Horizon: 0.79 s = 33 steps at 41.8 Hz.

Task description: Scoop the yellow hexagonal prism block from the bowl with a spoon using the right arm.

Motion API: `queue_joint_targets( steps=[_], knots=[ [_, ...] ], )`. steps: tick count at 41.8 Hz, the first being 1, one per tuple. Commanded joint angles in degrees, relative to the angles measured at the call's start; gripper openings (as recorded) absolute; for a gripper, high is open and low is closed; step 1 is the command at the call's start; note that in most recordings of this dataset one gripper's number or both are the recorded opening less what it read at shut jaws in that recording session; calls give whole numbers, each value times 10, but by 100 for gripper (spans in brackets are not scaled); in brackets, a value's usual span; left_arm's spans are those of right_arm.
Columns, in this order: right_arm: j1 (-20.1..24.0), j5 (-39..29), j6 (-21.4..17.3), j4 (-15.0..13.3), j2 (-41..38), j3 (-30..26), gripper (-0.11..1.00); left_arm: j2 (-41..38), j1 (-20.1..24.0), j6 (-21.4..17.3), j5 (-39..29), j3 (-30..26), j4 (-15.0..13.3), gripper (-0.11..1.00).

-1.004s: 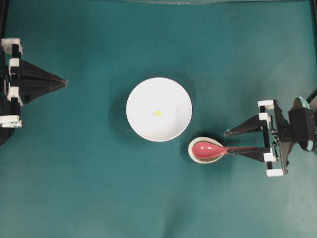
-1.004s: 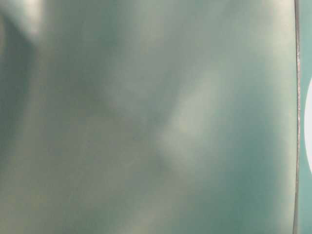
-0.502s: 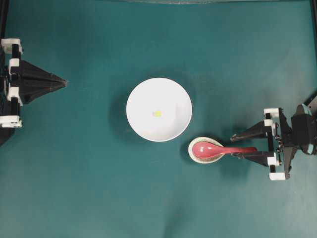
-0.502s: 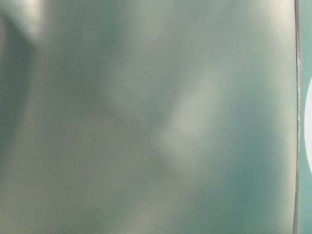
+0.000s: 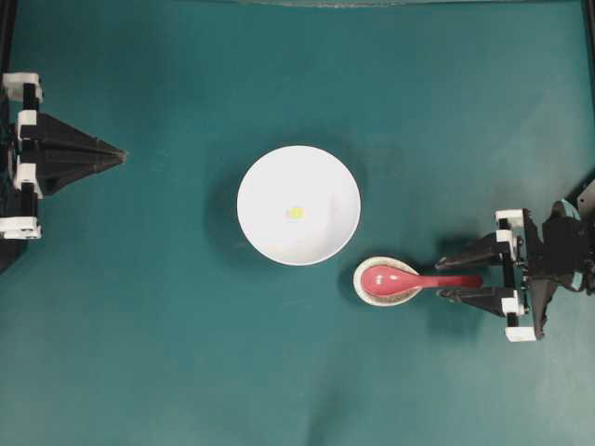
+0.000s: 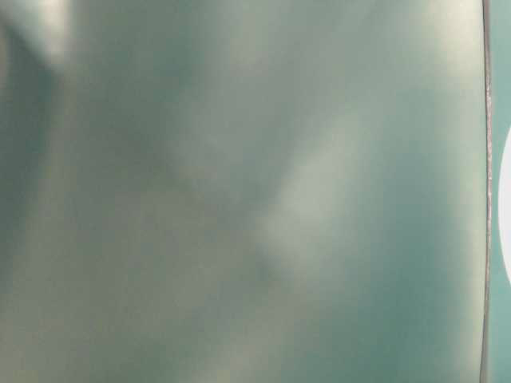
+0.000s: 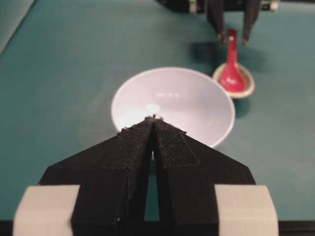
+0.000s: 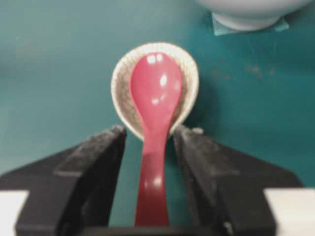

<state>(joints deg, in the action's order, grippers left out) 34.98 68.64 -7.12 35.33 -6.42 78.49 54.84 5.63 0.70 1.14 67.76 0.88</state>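
The white bowl (image 5: 321, 177) stands mid-table with the tiny yellow hexagonal prism block (image 5: 296, 212) inside it. To its lower right, the pink-red spoon (image 5: 409, 279) rests with its head in a small speckled dish (image 5: 364, 290) and its handle pointing right. My right gripper (image 5: 443, 279) is open, one finger on each side of the handle, with a gap on both sides in the right wrist view, where the gripper (image 8: 149, 132) frames the spoon (image 8: 155, 93). My left gripper (image 5: 121, 154) is shut and empty at the far left, pointing at the bowl (image 7: 197, 98).
Green table cloth lies all around the bowl and the dish. A taped patch shows under the bowl's foot (image 8: 246, 22). The table-level view is a blur of green with a white sliver (image 6: 505, 207) at its right edge.
My right gripper has moved right and slightly toward the near edge, so its open fingers now flank the spoon handle. The spoon, bowl, block and left arm have not moved.
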Motion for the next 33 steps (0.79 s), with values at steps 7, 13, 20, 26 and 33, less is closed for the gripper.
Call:
queue_joint_targets(
  steps=[7,13,20,26,33],
  knots=[
    [4,10,-17,2,-20,-8,51,-4,1,0,3,-8,1,0],
    [4,8,-17,2,-25,-12,51,-4,1,0,3,-8,2,0],
    [4,6,-17,2,-25,-14,51,-3,1,0,3,-8,1,0],
    [3,3,-18,2,-25,-17,51,-3,1,0,3,-8,1,0],
    [4,-7,-17,4,-25,-17,51,-3,1,0,3,-8,1,0]
  ],
)
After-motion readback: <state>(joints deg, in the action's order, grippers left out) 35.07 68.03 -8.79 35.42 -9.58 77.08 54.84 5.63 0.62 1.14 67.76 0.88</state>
